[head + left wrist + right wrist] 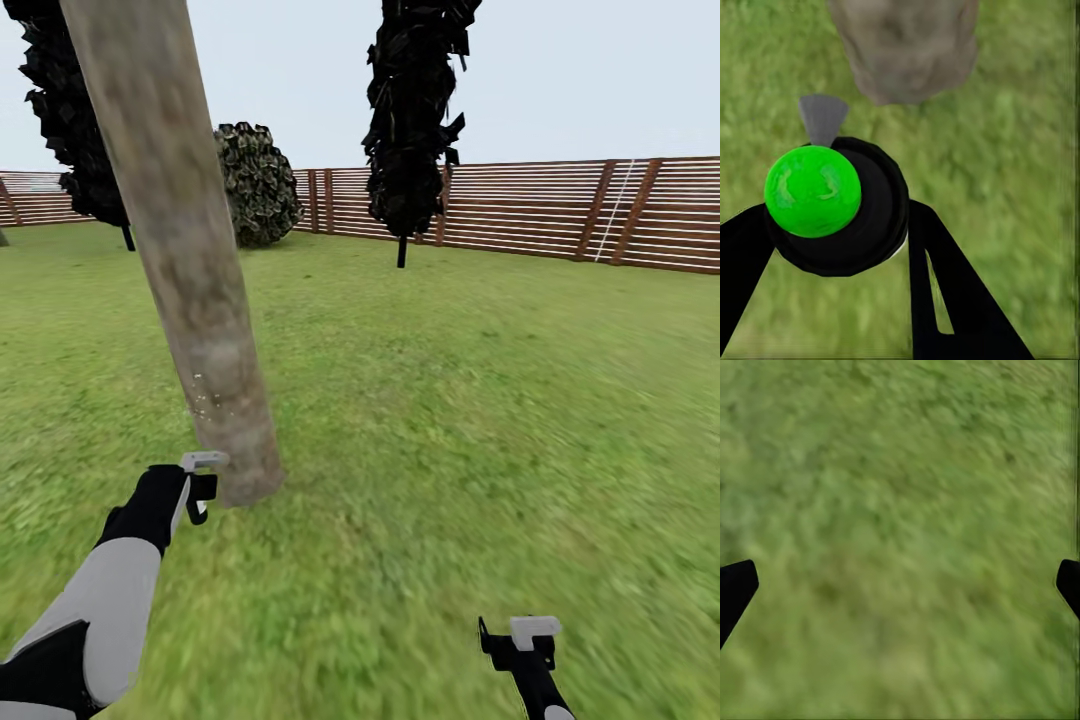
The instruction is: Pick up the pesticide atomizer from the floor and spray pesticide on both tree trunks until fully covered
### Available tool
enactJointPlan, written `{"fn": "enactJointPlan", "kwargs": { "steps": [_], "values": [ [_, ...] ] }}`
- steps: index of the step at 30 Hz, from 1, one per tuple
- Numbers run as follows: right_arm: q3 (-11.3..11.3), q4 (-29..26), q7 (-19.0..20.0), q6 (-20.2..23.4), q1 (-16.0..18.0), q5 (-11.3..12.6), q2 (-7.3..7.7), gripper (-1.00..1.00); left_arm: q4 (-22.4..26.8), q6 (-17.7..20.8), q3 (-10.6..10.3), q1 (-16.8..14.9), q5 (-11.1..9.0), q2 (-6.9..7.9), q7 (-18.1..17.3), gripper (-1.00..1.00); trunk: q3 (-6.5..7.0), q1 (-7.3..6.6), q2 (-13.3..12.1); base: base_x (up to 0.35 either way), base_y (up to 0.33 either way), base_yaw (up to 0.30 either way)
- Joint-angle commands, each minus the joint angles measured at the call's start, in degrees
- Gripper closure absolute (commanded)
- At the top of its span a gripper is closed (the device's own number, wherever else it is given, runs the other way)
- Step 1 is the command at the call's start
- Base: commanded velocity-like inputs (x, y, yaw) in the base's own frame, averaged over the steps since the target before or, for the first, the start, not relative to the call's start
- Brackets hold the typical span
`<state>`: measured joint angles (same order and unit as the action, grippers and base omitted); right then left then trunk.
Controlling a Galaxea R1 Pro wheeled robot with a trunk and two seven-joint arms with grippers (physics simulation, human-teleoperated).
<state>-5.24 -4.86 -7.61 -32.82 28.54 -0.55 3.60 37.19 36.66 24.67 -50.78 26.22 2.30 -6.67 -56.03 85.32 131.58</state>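
Nearest, at the lower right of the head view, the right gripper [522, 640] hangs over the grass [480, 420] with its fingers spread wide and nothing between them. At the lower left, the left gripper [200, 487] is clenched around the pesticide atomizer [844, 206], a black bottle with a green spot. Just beyond it stands the tree trunk [195, 290], with white pesticide [205, 398] specks low down. Far behind runs the wooden fence [560, 215].

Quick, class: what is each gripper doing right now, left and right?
Left gripper: shut on the pesticide atomizer, nozzle toward the tree trunk.
Right gripper: open, holding nothing, above grass.
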Motion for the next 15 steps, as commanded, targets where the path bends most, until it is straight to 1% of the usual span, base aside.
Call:
{"fn": "enactJointPlan", "kwargs": {
  "steps": [1, 3, 6, 8, 10, 11, 12, 13, 15],
  "values": [
    [-0.5, 0.0, -0.5, 0.0, 0.0, -0.1, 0.01, -1.00, 0.1, 0.2, 0.3, -0.1, 0.7, -0.07, -0.5, 1.00, -0.05, -0.01, 0.0, 0.000, -0.274, 0.000],
    [-0.5, 0.0, -0.5, 0.0, 0.0, 0.0, 0.01, -1.00, -0.1, 0.2, 0.3, -0.1, 0.7, -0.05, -0.5, 1.00, -0.05, -0.01, 0.0, 0.046, -0.272, 0.000],
    [-0.5, 0.0, -0.5, 0.0, 0.0, 0.0, 0.01, -1.00, -0.6, 0.1, 0.6, 0.1, 0.8, 0.26, -0.5, 1.00, -0.05, -0.01, 0.0, 0.146, -0.251, -0.024],
    [-0.5, 0.0, -0.5, 0.0, 0.0, 0.0, 0.01, -1.00, -0.6, -0.1, 0.9, 1.5, 0.9, 1.08, -0.5, 1.00, -0.02, -0.01, 0.0, 0.212, -0.211, -0.206],
    [-0.5, 0.0, -0.5, 0.0, 0.0, 0.0, 0.01, -1.00, -0.5, -0.2, 1.0, 2.8, 0.9, 2.20, -0.5, 1.00, 0.02, -0.01, 0.0, 0.232, -0.193, -0.251],
    [-0.5, 0.0, -0.5, 0.0, 0.0, 0.0, 0.01, -1.00, -0.6, -0.2, 1.0, 3.2, 0.8, 2.78, -0.5, 1.00, 0.03, -0.01, 0.0, 0.247, -0.177, -0.171],
    [-0.5, 0.0, -0.5, 0.0, 0.0, -0.1, 0.01, -1.00, -0.6, -0.2, 1.0, 4.5, 0.8, 3.75, -0.5, 1.00, 0.04, -0.01, 0.0, 0.276, -0.120, -0.070],
    [-0.5, 0.0, -0.5, 0.0, 0.0, -0.1, 0.01, -1.00, -0.6, -0.3, 1.1, 5.4, 0.8, 4.10, -0.5, 1.00, 0.04, -0.01, 0.0, 0.258, -0.062, -0.036],
    [-0.5, 0.0, -0.5, 0.0, 0.0, 0.0, 0.01, -1.00, -0.7, -0.3, 1.0, 6.5, 0.7, 4.23, -0.4, 1.00, 0.04, -0.01, 0.0, 0.116, -0.026, -0.015]
  ]
}}
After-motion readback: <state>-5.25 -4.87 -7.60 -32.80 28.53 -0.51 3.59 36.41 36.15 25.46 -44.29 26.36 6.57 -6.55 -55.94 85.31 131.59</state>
